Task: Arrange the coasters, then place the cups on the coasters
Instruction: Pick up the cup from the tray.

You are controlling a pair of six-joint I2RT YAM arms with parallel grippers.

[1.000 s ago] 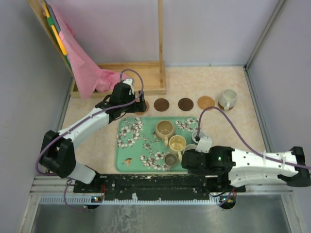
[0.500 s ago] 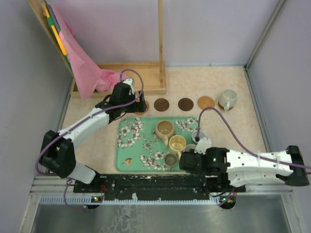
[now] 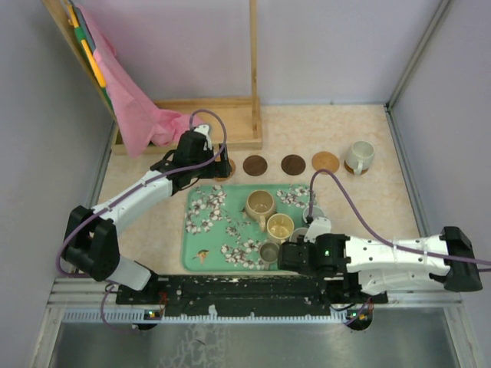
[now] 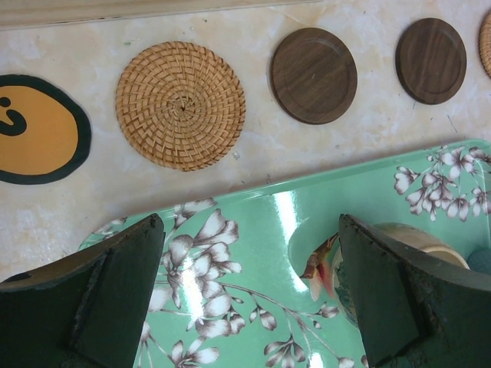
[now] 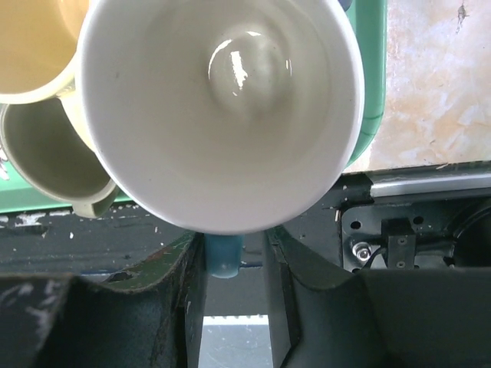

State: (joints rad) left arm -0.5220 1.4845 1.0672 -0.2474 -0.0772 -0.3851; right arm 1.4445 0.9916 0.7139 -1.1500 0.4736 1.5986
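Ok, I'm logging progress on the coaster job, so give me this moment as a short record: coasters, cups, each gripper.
coasters: woven coaster, dark coaster, second dark coaster, tan coaster in a row beyond the tray
placed: off-white cup on the end coaster, row's right end
on tray: tan cup, yellow cup, grey cup
left gripper: open, empty, above the tray's far edge
right gripper: jaws astride the blue-handled cup handle; grip unclear

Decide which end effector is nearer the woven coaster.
Left. The left end effector hovers over the tray's far edge, beside the woven coaster; the right end effector is at the tray's near right corner, straddling the handle of a cup.
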